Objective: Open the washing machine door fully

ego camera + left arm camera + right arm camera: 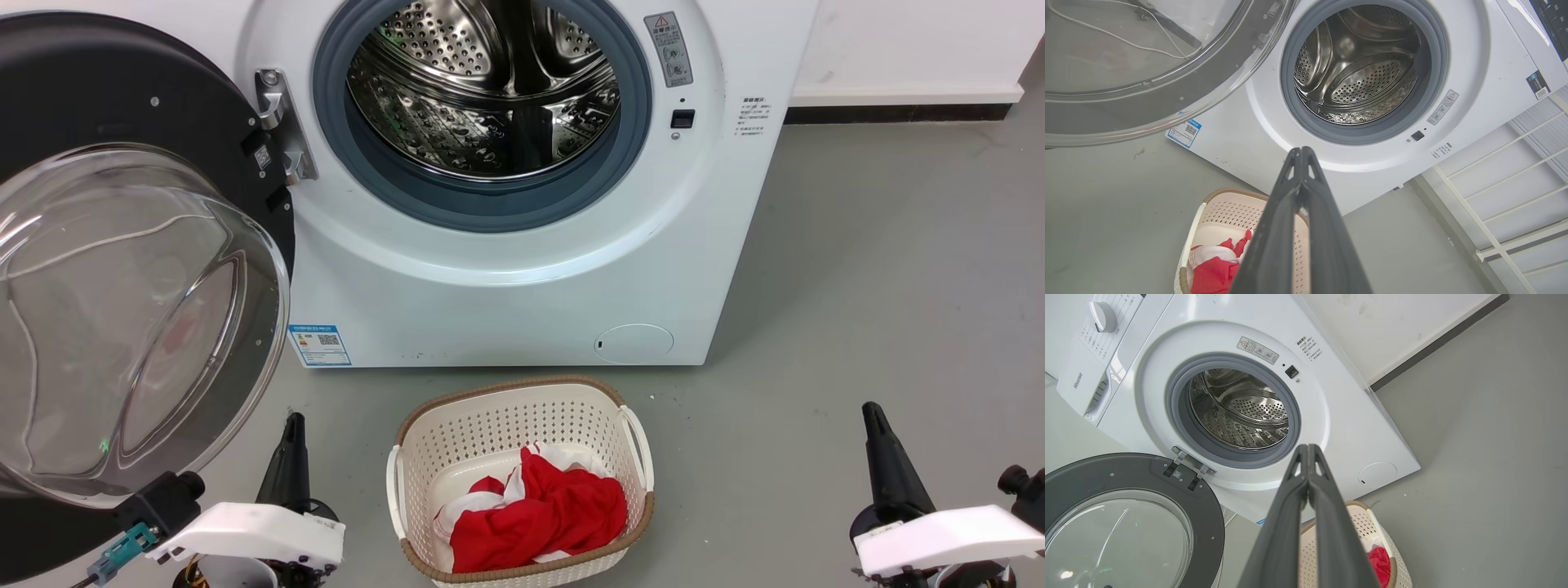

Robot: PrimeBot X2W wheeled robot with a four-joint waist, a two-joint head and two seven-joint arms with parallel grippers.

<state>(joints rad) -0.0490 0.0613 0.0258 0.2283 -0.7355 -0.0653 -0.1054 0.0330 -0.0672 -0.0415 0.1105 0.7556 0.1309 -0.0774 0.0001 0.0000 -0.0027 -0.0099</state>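
The white washing machine (522, 278) stands ahead with its steel drum exposed inside a grey-blue gasket. Its door (122, 269), a black disc with a bulging clear glass bowl, is swung wide out to the left on its metal hinge (282, 122); it also shows as the door (1126, 522) and the door (1147, 81) in the wrist views. My left gripper (292, 429) is shut and empty, low beside the door's lower edge, apart from it. At the lower right my right gripper (872, 415) is shut and empty, well clear of the machine. Both wrist views show fingers pressed together.
A cream plastic basket (522, 408) holding red and white cloth sits on the grey floor right before the machine, between my arms. A white wall with a dark skirting runs behind at right. A white rack (1515, 196) stands beside the machine.
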